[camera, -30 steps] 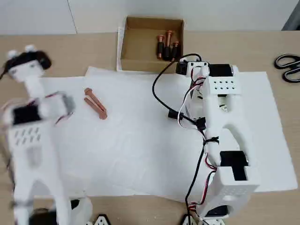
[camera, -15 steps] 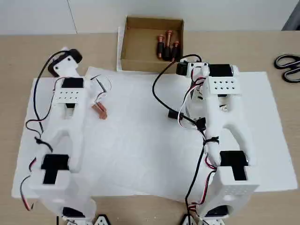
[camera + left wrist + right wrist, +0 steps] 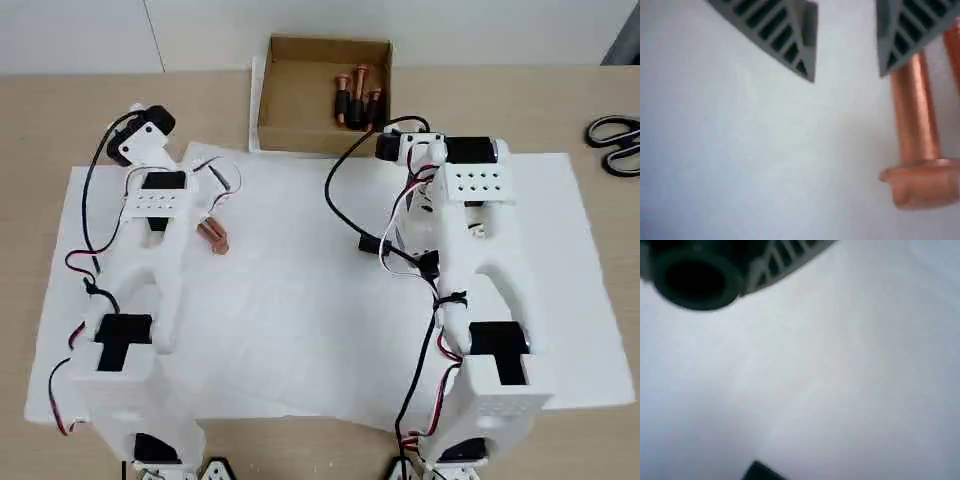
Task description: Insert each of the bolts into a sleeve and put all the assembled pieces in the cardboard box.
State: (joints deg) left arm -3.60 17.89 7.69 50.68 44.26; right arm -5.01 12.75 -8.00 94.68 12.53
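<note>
Left tool [image 3: 846,75] swung in — open, empty, parallel to bolt [image 3: 912,125], head toward arm [image 3: 150,270] — right tool [image 3: 735,275] clamps sleeve [image 3: 692,282].

Robotics lab bench: wooden table [image 3: 60,110], paper sheet [image 3: 300,320], scissors [image 3: 612,142], wired arms [image 3: 478,185]

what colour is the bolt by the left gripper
The bolt is copper-coloured, clearest in the left wrist view.

The left arm [image 3: 152,262] is swinging in from the left edge of the table [image 3: 60,110] and settling over the white sheet [image 3: 300,300]; it is now covering most of the two bolts [image 3: 212,236], leaving only their heads showing; over the last half second it is edging slightly rightward.
</note>
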